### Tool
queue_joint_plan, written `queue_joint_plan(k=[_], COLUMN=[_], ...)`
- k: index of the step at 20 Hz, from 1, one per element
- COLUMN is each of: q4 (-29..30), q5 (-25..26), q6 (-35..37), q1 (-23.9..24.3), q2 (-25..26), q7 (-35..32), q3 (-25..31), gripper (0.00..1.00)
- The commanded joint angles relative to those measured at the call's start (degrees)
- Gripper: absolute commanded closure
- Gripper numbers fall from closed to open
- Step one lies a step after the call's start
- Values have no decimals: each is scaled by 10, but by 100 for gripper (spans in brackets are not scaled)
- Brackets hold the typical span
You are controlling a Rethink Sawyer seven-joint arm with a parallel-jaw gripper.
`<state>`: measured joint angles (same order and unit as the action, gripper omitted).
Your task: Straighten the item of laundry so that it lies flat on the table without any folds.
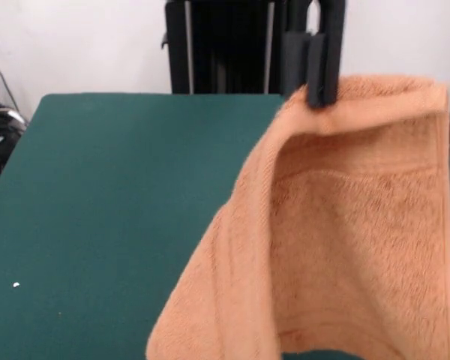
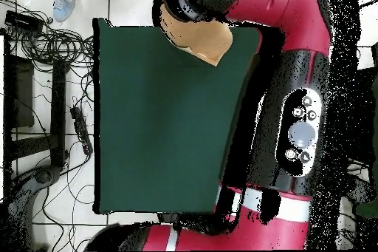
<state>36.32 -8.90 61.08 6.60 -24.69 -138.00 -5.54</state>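
The item of laundry [image 1: 345,240], an orange-tan terry towel, hangs lifted in the air on the right of the front view. It drapes down in a long vertical fold, and a ribbed band runs along its left side. My gripper [image 1: 316,82] is shut on the towel's top edge near one corner. In the overhead view the towel [image 2: 204,42] shows as a small tan patch near the table's far edge, partly under the red arm [image 2: 295,79], which hides the gripper there. The table [image 1: 112,195] is covered in dark green cloth.
A tiny white speck [image 1: 16,284] lies on the cloth at the left. Cables and a power strip [image 2: 80,127] lie on the floor beside the table [image 2: 162,138]. A person's shoe [image 2: 65,1] shows at the top left.
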Motion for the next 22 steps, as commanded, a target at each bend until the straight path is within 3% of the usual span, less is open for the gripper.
queue_joint_plan(k=[1,8,22], q4=[254,326,456], q5=[-25,-18,-5], q6=[-145,-194,-214], q1=[12,30,52], q2=[-55,-77,-158], q7=[44,49,39], q3=[91,114,122], gripper=[100,100,100])
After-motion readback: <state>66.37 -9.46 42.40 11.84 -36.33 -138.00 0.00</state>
